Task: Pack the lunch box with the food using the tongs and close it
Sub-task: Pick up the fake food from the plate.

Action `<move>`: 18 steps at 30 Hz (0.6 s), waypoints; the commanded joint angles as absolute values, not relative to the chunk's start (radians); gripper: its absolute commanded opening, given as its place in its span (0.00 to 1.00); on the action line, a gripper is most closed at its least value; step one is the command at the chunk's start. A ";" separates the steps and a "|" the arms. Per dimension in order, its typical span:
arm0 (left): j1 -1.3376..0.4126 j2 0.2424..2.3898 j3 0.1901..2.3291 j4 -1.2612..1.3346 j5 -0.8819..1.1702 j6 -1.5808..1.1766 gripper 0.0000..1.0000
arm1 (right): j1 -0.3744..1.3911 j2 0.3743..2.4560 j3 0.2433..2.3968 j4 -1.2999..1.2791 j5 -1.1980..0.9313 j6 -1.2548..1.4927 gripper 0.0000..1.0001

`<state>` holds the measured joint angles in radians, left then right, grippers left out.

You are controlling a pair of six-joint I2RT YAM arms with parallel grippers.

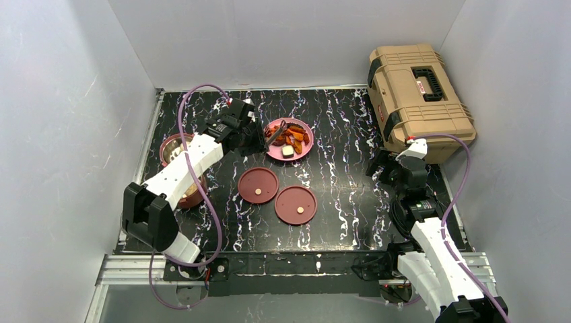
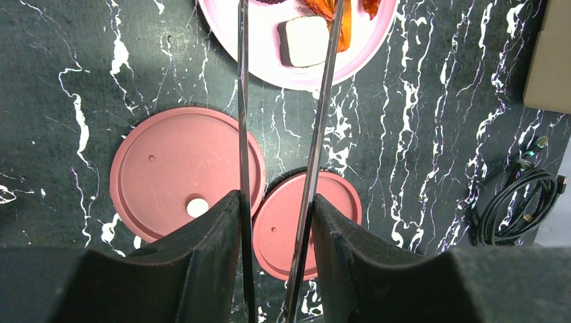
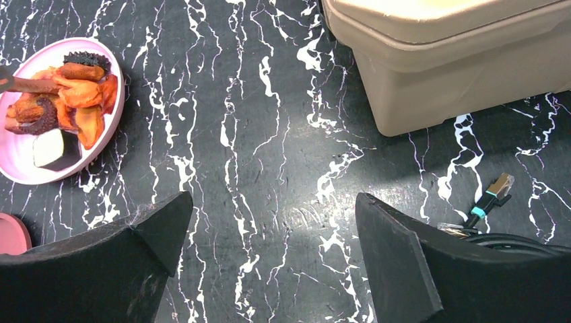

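Food [image 3: 81,94] on pink plate [image 3: 17,173]; left end effector [image 2: 276,196] tight around tongs [image 2: 243,101], right end effector [image 3: 273,198] splayed, empty.

Inventory:
- Lids [image 2: 175,168]: two flat maroon discs, beneath the left gripper [image 2: 276,202] jaws.
- Tongs [image 2: 323,101]: one pair, between those jaws.
- Pink plate [image 2: 269,60]: one, ahead of them.
- White piece [image 2: 306,40]: one.
- Orange chunks [image 3: 81,94]: several, overlapping, no exact count.
- Dark pieces [image 3: 84,59]: at least two.
- Bowls [image 1: 172,149]: two, the nearer mostly hidden.
- Toolbox [image 3: 458,60]: one, ahead of the right gripper [image 3: 269,202] jaws.
- Cable coil [image 2: 512,202]: one.
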<state>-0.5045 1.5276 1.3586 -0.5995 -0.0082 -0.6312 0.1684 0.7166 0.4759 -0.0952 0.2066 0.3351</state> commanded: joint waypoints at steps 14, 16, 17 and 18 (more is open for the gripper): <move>-0.471 1.588 1.422 -0.542 -0.004 -0.643 0.35 | 0.167 0.696 0.466 -0.050 0.200 0.334 1.00; -0.471 1.601 1.429 -0.539 0.000 -0.641 0.35 | 0.167 0.696 0.465 -0.049 0.199 0.334 1.00; -0.470 1.607 1.431 -0.537 0.000 -0.639 0.35 | 0.167 0.696 0.465 -0.049 0.200 0.334 1.00; -0.469 1.613 1.433 -0.536 0.000 -0.636 0.35 | 0.167 0.696 0.466 -0.050 0.201 0.334 1.00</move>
<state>-0.4740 1.6070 1.3838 -0.5518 -0.0044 -0.6399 0.1684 0.7116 0.4747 -0.0952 0.2020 0.3363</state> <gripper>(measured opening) 0.357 1.000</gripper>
